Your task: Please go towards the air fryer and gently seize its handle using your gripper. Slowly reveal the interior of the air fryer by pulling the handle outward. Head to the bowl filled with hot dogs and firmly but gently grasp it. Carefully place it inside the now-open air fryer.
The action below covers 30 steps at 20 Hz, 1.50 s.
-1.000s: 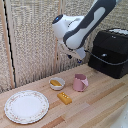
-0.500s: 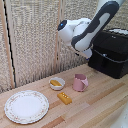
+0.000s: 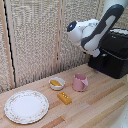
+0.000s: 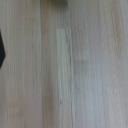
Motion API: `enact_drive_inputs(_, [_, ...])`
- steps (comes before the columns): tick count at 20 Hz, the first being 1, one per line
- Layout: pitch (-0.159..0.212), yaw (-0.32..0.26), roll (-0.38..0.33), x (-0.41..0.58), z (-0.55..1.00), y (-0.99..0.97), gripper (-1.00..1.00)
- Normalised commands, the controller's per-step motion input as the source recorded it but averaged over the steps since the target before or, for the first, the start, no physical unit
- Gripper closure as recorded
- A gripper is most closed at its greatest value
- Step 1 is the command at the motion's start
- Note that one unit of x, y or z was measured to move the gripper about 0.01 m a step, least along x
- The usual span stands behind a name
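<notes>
The big black boxy air fryer [image 3: 113, 56] is sitting at the worktop's [image 3: 100, 105] far corner on the exterior view's right, its drawer looking closed, and the white robot arm's end piece [image 3: 94, 51] is hanging in the air just in front of it, left of the short black handle, which is showing only faintly. The jaws are parted, though this is showing only faintly, and the wrist view is showing mostly blurred pale wood. The handle is the main hazard, since jaws arriving closed would be bumping the handle rather than straddling it, and a misjudged approach would be shoving the appliance toward the worktop's edge. The small round white bowl [image 3: 57, 83] holding a yellow-orange hot dog [image 3: 55, 82] is waiting near the middle of the worktop, with a pink cup [image 3: 80, 82] just beside it and a flat yellow dotted block [image 3: 64, 97] close by; a careless reach there would be risking a knocked cup or a tipped bowl.
</notes>
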Motion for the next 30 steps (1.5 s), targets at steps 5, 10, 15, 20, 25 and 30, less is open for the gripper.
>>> enact_drive_inputs(5, [-0.009, 0.172, -0.071, -0.155, -0.22, -0.63, -1.00])
enact_drive_inputs(10, [0.000, 0.196, -0.023, -0.062, -0.20, -0.63, -1.00])
enact_drive_inputs(15, [0.000, 0.186, -0.006, -0.019, -0.14, -0.64, -1.00])
enact_drive_inputs(20, [0.000, 0.180, 0.000, -0.009, -0.05, -0.60, -1.00])
enact_drive_inputs(25, [0.004, 0.216, 0.000, 0.094, -0.11, -0.47, 1.00])
enact_drive_inputs(30, [0.049, 0.078, 0.000, 0.187, -0.12, -0.17, 1.00])
